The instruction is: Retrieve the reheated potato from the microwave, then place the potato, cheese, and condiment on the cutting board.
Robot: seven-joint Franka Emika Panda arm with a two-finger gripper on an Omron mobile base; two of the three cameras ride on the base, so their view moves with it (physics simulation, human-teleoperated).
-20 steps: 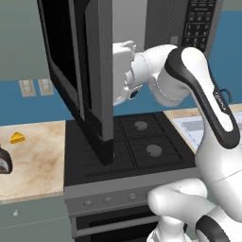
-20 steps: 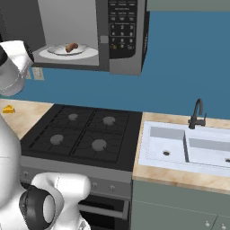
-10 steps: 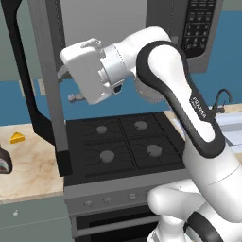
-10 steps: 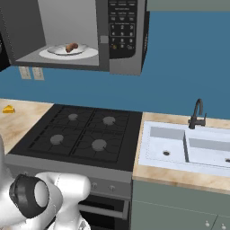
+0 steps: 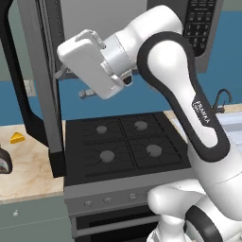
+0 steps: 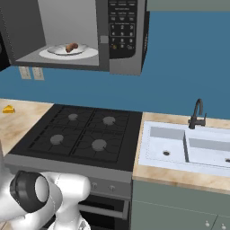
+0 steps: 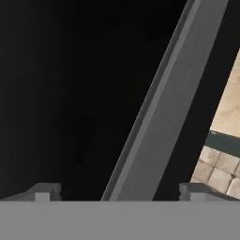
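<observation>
On the microwave [image 6: 121, 63] plate [image 6: 90, 54], potato [image 6: 71, 46] – long axis sideways, slightly tilted

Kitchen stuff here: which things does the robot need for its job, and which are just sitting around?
For the job:
potato on its plate
microwave, door open
cheese
condiment at the counter's edge

Just around:
stove
sink
faucet

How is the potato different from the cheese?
The potato is a brown oval lump; the cheese is a bright yellow wedge with a pointed shape. The potato sits up high on the white plate inside the open microwave; the cheese lies down low on the counter, left of the stove. Both are small, and neither is held.
</observation>
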